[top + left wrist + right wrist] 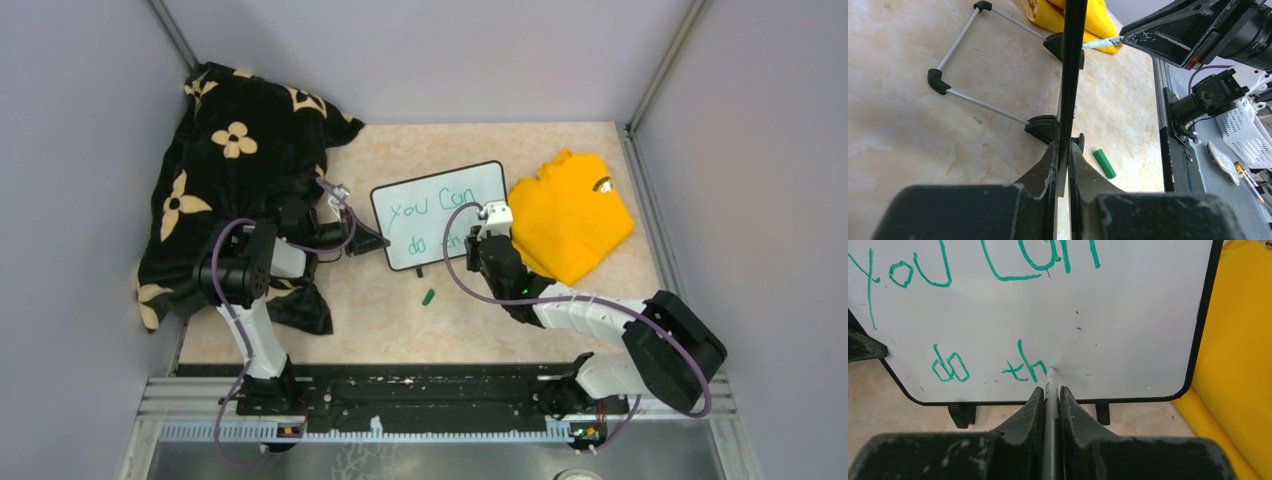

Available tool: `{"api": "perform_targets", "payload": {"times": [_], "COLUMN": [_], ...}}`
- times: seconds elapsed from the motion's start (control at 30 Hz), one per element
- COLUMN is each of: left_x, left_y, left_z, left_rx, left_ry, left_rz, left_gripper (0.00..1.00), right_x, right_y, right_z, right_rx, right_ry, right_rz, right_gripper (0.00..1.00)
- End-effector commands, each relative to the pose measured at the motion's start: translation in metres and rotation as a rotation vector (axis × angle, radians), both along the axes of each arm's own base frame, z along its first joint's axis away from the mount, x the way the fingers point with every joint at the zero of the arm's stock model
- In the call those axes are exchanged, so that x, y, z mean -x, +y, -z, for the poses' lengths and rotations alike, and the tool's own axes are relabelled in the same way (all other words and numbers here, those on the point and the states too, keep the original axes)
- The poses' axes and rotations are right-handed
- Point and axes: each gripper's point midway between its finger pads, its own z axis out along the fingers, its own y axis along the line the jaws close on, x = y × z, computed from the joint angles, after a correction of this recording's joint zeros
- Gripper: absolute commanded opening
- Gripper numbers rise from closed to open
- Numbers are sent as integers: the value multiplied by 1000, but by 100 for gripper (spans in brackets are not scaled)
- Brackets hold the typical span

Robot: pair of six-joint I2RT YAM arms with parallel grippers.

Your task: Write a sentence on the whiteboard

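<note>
So, whiteboard (440,212) reads "you can do th" in green.
It stands mid-surface (480,330), just beside a yellow shirt (570,215); the left pincer (1064,150) is clenched on its edge, and the right pincer (1051,392) grips a marker (1050,382), tip touching the board.

Soft, even light from above fills the top view. The beige marbled tabletop (400,320) carries only faint, diffuse shadows beside the arms, and the black flower-patterned cloth (230,190) at upper left loses its folds in darkness. In the right wrist view the white, black-framed whiteboard (1128,315) is bright without glare, with faint grey shading around the tip of the marker (1051,374). The left gripper (1064,147) and right gripper (1051,390), at the bottom of their own views, look reasonably sharp at the fingertips
</note>
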Motion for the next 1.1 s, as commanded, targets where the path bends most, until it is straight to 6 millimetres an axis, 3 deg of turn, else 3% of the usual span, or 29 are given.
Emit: {"api": "perform_targets", "payload": {"times": [0.0, 1.07], "left_x": [7, 6], "left_y": [-5, -5], "left_z": [19, 19], "left_rx": [-26, -26], "left_ry": [89, 87], "left_rz": [0, 1], "left_gripper": [0, 0], "right_x": [-15, -23], "right_y": [4, 0], "right_z": [-25, -36], "right_rx": [-63, -85], "right_ry": [-65, -81], "right_rz": [40, 64], "right_gripper": [0, 0]}}
